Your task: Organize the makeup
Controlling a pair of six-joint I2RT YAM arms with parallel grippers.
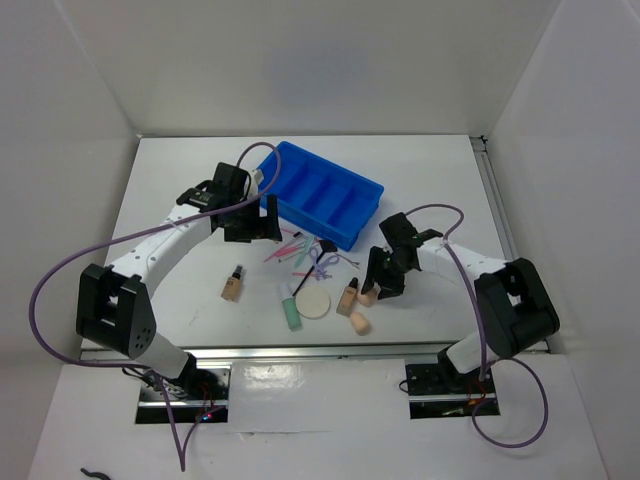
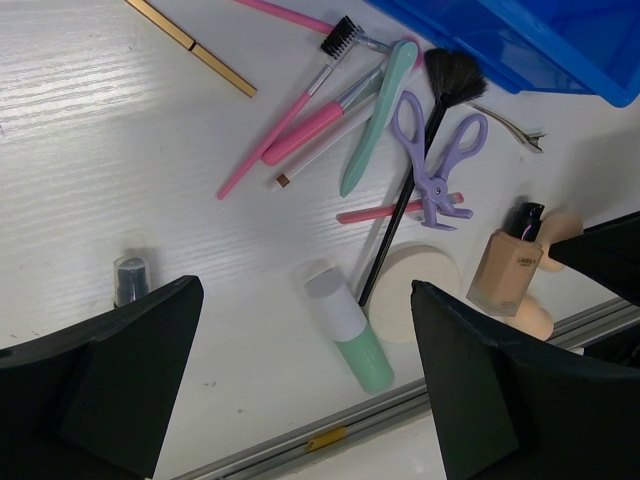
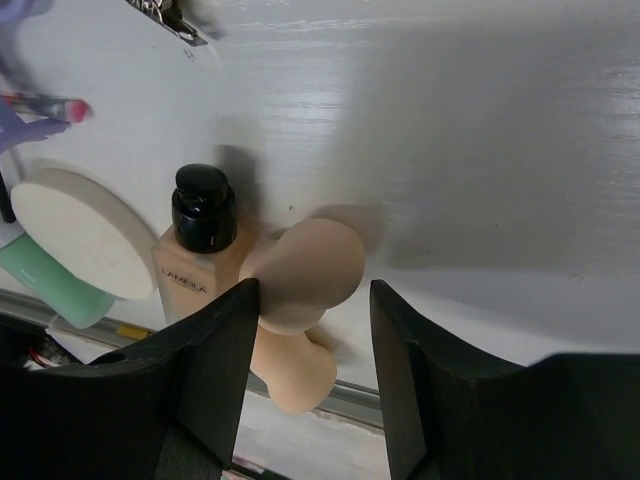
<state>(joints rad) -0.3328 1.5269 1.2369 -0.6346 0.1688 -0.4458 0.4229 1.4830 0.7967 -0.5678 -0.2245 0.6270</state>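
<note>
Your right gripper (image 3: pixel 313 300) is half open around the peach sponge (image 3: pixel 305 262), unclamped, at 3 o'clock of the beige bottle (image 3: pixel 200 260). Left gripper (image 2: pixel 305 295) gapes empty above the mint-green tube (image 2: pixel 350 335), 8 o'clock of the blue tray (image 1: pixel 305 172).

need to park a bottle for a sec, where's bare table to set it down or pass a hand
Bare table lies right of the blue tray, behind the right arm, and in the far left corner. Crowded: the sticks, cream puff, tube and sponges between tray and near edge.
</note>
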